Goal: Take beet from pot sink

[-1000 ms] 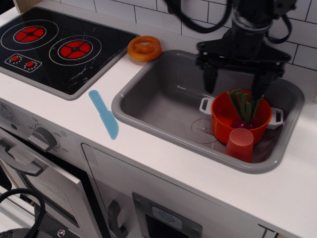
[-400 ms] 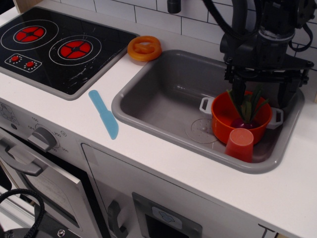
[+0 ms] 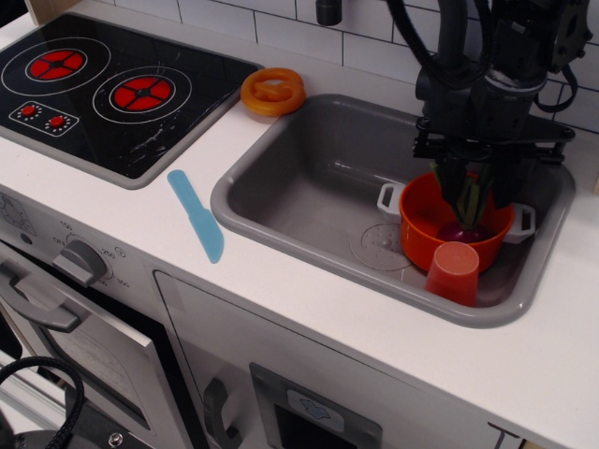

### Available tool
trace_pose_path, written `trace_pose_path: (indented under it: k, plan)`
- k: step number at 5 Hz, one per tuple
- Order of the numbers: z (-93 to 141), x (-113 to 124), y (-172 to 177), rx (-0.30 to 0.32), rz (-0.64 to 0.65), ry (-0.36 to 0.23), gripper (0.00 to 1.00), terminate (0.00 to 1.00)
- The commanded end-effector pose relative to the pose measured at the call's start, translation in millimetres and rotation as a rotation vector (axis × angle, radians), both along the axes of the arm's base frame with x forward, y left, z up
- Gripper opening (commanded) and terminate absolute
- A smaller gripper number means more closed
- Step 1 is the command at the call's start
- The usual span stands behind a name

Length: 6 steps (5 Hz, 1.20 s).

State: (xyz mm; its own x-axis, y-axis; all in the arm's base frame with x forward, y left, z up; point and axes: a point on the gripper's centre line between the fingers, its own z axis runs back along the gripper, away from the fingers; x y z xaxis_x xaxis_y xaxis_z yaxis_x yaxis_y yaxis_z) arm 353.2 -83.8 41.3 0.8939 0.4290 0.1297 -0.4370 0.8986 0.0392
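The beet (image 3: 465, 231) sits in the orange pot (image 3: 421, 234), which has white side handles and stands at the right end of the grey sink (image 3: 309, 178). Only the top of its magenta bulb shows inside the pot, below the rim. Its green stalks (image 3: 474, 190) stand upright, squeezed together. My gripper (image 3: 477, 195) reaches down into the pot from above. Its two black fingers (image 3: 450, 182) press on the stalks from both sides, so it is shut on the beet. The beet still rests low in the pot.
A small orange-red cup (image 3: 454, 273) stands in the sink, right in front of the pot. The drain mark (image 3: 379, 246) lies left of the pot. An orange ring toy (image 3: 272, 92) and a blue knife (image 3: 197, 215) lie on the counter beside the stove (image 3: 103, 84).
My gripper moved right over the pot and came down into it. Its fingers have closed in from wide open onto the stalks, which now stand bunched instead of spread.
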Motion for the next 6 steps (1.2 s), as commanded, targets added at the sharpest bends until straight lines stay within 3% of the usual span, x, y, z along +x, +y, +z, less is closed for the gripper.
trace_pose_path:
  k: [1,2,3,4,5,6]
  plan:
    - [37.5,8.0,5.3,0.018,0.046,-0.145,0.00,0.00]
    - [58.2,6.5,6.8,0.012,0.073,-0.204,0.00,0.00]
    - [90.4,1.2,6.7,0.016,0.108,-0.307,0.00,0.00]
    - [111.0,-5.1,18.4,0.011,0.144,-0.321,0.00,0.00]
    - [118.2,-20.8,35.1,0.031,0.178,-0.303,0.00,0.00]
    - [106.6,-39.8,49.4,0.048,0.165,-0.185,0.00,0.00]
